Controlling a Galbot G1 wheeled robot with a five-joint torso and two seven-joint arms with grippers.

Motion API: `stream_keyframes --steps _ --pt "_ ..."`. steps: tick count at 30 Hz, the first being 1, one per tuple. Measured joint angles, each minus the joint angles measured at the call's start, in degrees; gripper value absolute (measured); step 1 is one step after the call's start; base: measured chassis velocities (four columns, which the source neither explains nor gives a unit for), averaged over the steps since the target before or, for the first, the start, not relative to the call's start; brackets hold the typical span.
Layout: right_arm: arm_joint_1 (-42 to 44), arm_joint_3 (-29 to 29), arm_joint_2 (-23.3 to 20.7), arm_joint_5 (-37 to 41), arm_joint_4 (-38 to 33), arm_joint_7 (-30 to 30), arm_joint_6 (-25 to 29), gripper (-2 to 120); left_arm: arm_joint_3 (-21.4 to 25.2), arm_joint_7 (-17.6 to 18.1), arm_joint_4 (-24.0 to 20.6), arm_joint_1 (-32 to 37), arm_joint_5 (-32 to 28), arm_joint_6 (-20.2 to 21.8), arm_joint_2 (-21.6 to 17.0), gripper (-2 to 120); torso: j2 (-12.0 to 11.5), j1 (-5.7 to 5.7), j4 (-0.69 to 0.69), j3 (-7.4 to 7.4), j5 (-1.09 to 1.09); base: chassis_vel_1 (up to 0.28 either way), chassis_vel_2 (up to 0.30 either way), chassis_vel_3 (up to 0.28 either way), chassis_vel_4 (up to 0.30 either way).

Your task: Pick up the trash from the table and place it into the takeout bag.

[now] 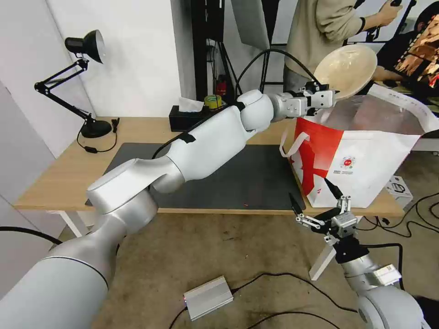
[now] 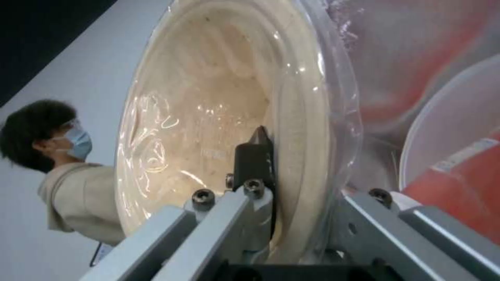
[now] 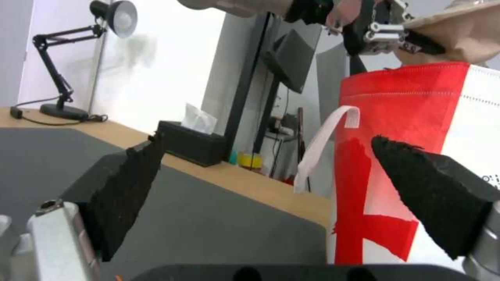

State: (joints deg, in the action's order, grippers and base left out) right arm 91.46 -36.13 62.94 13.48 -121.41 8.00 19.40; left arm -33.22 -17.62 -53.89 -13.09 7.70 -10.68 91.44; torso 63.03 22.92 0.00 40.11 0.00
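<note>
Pulp bowl point(image 1: 346, 68) is gripped at its rim by the left pincer point(image 1: 330, 97), which is stretched out from the left arm point(image 1: 201, 146) over the open mouth of the bag point(image 1: 366, 169). The bowl is held tilted on edge, its hollow turned toward the robot, above the foil lining and clear of the bag's walls. In the left wrist view one black finger point(image 2: 254, 156) is seen lying inside the bowl point(image 2: 208, 117) against the wall, with the rim clamped between the fingers; below it, inside the bag, part of a white bowl point(image 2: 448, 148) and a red shape are seen.

The bag is stood at the right end of the desk point(image 1: 55, 178), just beside the grey mat point(image 1: 242, 178), one white strap point(image 1: 292, 144) drooping over its red side.

The right pincer point(image 1: 320, 201) is held above the height of the desk top, in front of the bag, its fingers spread wide and nothing between them. A lamp point(image 1: 84, 82) and a tissue box point(image 1: 185, 118) are set at the back of the desk.
</note>
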Motion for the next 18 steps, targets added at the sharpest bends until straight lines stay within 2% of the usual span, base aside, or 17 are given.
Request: stream_keyframes --steps 4,18 --pt "0.00 0.00 0.00 0.00 0.00 0.00 0.00 99 0.09 -0.81 -0.14 0.37 4.65 -0.85 -0.05 2 0.00 0.00 0.00 0.00 0.00 0.000 0.000 0.000 0.000" --pt "0.00 0.00 0.00 0.00 0.00 0.00 0.00 99 0.35 -1.86 0.11 1.05 11.49 -2.58 -0.10 2 0.00 0.00 0.00 0.00 0.00 0.000 0.000 0.000 0.000"
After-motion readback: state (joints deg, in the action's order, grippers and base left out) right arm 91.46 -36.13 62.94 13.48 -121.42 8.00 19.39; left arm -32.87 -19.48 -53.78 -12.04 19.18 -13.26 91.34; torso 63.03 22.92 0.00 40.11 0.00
